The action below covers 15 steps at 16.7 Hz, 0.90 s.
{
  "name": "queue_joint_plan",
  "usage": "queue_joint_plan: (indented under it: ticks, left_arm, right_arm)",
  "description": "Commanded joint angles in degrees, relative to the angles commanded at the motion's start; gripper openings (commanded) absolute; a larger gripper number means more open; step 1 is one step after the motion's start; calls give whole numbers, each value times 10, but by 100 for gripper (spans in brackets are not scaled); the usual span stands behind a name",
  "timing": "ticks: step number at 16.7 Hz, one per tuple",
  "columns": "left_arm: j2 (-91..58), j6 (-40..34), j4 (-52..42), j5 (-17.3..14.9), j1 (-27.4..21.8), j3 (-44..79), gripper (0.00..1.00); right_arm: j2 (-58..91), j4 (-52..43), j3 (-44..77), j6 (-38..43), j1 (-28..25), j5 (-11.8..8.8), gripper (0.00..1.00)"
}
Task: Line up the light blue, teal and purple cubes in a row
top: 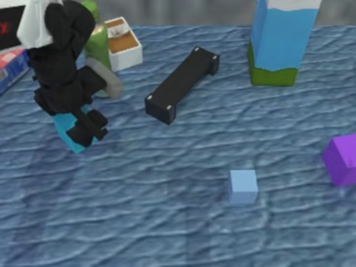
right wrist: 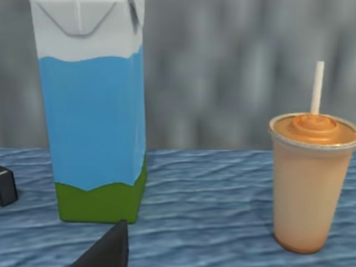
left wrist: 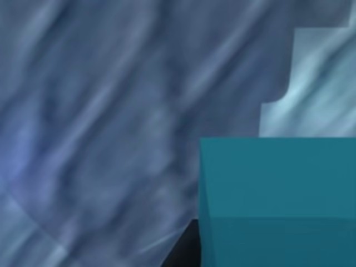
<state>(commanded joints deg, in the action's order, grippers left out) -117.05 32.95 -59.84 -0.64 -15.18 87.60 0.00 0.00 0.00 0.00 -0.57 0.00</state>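
Note:
The teal cube (top: 67,131) is at the left of the table, and my left gripper (top: 83,129) is shut on it. It fills the lower right of the left wrist view as the teal cube (left wrist: 278,200), with one dark finger (left wrist: 186,253) against its side. Near the table's middle, toward the front, the small light blue cube (top: 243,186) rests alone. The purple cube (top: 342,159) sits at the right edge, partly cut off. My right arm is out of the top view. Its wrist view shows one finger (right wrist: 111,249) with nothing beside it, and the gripper looks open.
A black bar-shaped object (top: 181,83) lies slanted behind the middle. A tall blue-and-green carton (top: 281,39) stands at the back right, with an orange drink cup (right wrist: 311,189) near it. A green bottle (top: 99,44), a white box (top: 123,47) and a flat package (top: 11,64) crowd the back left.

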Motion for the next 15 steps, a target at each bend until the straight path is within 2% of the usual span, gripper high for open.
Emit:
queue_joint_plan:
  ticks: [5, 7, 10, 15]
  left_arm:
    - [0, 2, -2, 0, -4, 1, 0]
    - [-9, 11, -10, 0, -25, 16, 0]
    - [-29, 38, -32, -1, -90, 58, 0]
    - [-69, 96, -77, -2, -232, 141, 0]
  right_arm:
    - [0, 0, 0, 0, 0, 0, 100]
    - [0, 0, 0, 0, 0, 0, 100]
    - [0, 0, 0, 0, 0, 0, 100]
    - [0, 0, 0, 0, 0, 0, 100]
